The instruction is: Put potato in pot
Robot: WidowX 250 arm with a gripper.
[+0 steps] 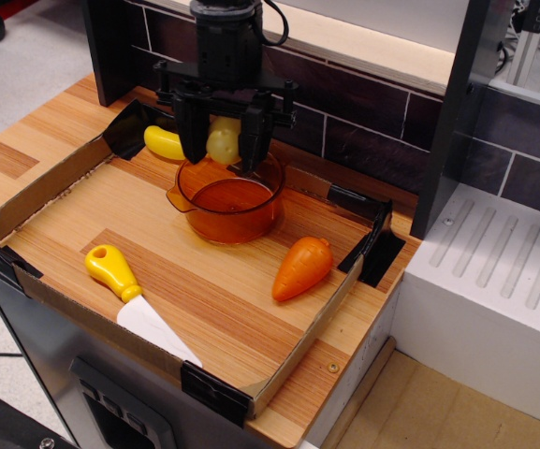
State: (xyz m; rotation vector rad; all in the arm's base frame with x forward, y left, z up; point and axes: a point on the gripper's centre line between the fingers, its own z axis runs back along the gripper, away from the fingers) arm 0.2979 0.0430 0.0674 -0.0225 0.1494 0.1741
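My gripper [223, 145] hangs above the far rim of the transparent orange pot [229, 200] and is shut on the potato [223, 142], a small pale yellow-green egg-like toy held between the two black fingers [190, 131]. The potato is just above the pot's opening, toward its back edge. The pot stands upright in the far middle of the wooden tray [213, 299], with its small handle and lip at the left.
A bright yellow banana-like toy [163, 142] lies behind the pot at the left. An orange carrot [301, 267] lies right of the pot. A yellow-handled toy knife [129, 290] lies at the front left. Cardboard walls edge the tray; a dark tiled wall [344, 112] stands behind.
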